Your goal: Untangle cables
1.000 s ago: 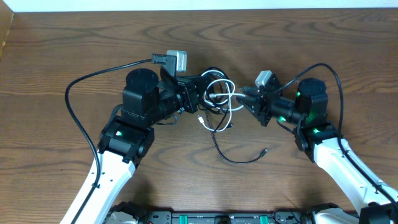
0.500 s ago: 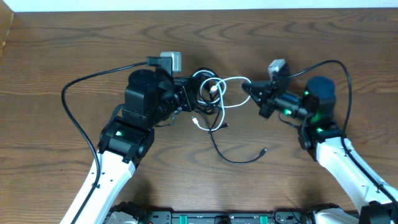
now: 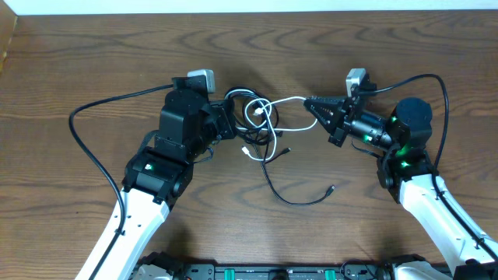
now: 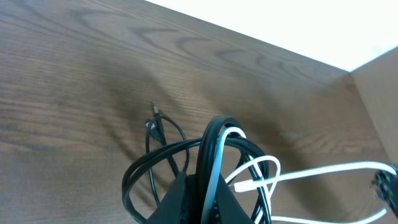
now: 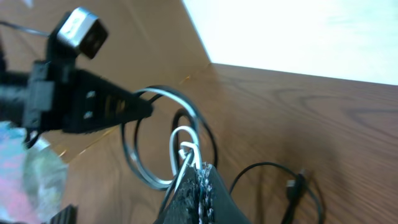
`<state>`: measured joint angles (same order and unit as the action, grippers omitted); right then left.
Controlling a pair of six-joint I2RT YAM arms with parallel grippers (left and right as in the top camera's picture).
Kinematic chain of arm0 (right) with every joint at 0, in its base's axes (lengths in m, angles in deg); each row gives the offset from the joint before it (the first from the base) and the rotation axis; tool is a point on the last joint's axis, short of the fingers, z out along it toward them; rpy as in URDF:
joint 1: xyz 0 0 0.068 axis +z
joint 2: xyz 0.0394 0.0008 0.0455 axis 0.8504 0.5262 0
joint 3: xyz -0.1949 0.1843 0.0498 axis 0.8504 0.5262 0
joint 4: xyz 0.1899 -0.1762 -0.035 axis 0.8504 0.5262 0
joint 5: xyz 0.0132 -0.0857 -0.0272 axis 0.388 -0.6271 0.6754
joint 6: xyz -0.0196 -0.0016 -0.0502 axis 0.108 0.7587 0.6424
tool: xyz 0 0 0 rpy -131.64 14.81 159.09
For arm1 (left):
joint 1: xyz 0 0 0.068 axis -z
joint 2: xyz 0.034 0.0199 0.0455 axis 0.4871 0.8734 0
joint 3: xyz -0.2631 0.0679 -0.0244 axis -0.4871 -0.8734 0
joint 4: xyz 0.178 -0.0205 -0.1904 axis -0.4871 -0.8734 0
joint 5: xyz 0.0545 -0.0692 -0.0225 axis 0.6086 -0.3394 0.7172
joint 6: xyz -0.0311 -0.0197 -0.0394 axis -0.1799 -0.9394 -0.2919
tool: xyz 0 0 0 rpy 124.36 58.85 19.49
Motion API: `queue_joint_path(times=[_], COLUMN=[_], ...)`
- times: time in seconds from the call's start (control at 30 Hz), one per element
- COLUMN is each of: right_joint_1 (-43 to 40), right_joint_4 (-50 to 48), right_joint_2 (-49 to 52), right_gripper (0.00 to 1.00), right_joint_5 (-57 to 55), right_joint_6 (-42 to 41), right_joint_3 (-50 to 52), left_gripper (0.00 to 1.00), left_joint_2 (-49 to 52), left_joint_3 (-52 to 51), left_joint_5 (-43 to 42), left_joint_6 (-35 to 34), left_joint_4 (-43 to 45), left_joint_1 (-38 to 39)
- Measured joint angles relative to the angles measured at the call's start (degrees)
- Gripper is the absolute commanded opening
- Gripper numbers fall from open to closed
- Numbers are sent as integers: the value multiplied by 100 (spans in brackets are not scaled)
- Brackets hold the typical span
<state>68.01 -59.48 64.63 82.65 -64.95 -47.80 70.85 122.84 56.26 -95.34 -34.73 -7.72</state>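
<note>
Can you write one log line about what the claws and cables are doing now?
left claw: shut on cable tangle | right claw: shut on white cable | white cable: stretched between claws

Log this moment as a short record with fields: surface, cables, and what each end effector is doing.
surface: wooden table
cables: cable tangle of black and white loops, mid-table
left end effector: shut on the left side of the cable tangle
right end effector: shut on the white cable, which runs from the tangle to it
loose end: black cable trailing toward the robot's side, its small plug lying on the table
</note>
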Motion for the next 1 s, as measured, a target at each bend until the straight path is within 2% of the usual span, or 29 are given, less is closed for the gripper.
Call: queue_joint_path(times=[0.2, 0.47, 1.0], right_joint_1=[13, 382, 531], right_joint_4=[-92, -1003, -1368], right_joint_2=[0, 0, 0], right_gripper=[1, 1, 1], right_joint_5=[732, 1429, 1427], right_joint_6=[249, 407, 417], right_joint_3=[0, 2, 2], left_gripper=[7, 7, 8], left_joint_2=[0, 0, 0], left_joint_3=[0, 0, 0], left_joint_5=[42, 35, -767], left_joint_6=[-245, -286, -247], left_joint_4=[81, 94, 317], left_joint_1=[0, 0, 0])
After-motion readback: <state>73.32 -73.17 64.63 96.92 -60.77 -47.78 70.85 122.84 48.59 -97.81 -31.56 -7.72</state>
